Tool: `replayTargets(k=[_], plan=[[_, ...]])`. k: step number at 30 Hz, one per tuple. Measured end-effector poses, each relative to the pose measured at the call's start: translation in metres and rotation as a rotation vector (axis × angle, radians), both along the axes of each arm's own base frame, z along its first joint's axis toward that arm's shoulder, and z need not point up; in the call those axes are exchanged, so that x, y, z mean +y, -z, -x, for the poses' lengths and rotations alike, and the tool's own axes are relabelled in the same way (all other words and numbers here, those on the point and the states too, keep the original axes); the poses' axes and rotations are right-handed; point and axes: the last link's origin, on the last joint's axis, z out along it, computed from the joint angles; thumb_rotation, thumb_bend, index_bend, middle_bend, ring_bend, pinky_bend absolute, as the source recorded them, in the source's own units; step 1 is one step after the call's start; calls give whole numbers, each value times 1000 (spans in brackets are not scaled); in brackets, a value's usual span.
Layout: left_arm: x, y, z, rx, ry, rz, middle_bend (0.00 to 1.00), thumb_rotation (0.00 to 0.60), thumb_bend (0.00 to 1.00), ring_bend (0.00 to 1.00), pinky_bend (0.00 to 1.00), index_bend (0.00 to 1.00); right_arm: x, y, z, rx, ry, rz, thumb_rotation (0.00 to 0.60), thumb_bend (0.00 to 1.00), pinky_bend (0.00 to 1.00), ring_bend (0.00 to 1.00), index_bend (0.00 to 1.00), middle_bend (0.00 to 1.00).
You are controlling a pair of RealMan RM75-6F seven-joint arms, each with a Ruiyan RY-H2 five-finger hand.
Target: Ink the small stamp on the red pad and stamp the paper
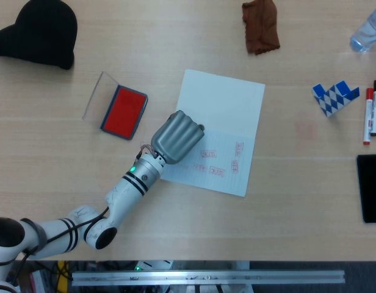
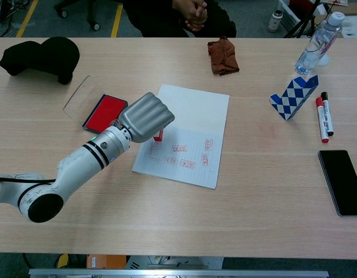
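One light wooden desk carries everything. One left robot hand sits over the left edge of one sheet of paper, fingers curled down around one small red stamp that peeks out beneath it — the stamp's foot is at the paper. The paper shows about five red marks. One red ink pad lies open just left of the paper. Also here: one black hat, one brown cloth, one bottle, one phone, two markers.

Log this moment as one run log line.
left hand: holds small stamp on paper | red pad: open, beside paper | right hand: not in view
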Motion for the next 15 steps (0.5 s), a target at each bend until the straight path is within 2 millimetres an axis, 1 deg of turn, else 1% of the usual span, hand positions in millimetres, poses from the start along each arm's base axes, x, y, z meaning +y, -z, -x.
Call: replayTargets(k=[9, 15], plan=[[0, -2, -3, -7, 14, -12, 995, 600, 339, 997, 1000, 664, 1, -1, 1, -1, 2, 3, 600, 263, 391, 314, 223, 311], [2, -15, -10, -52, 28, -37, 995, 600, 339, 997, 1000, 664, 0, 1, 1, -8, -4, 2, 600, 263, 391, 314, 224, 311]])
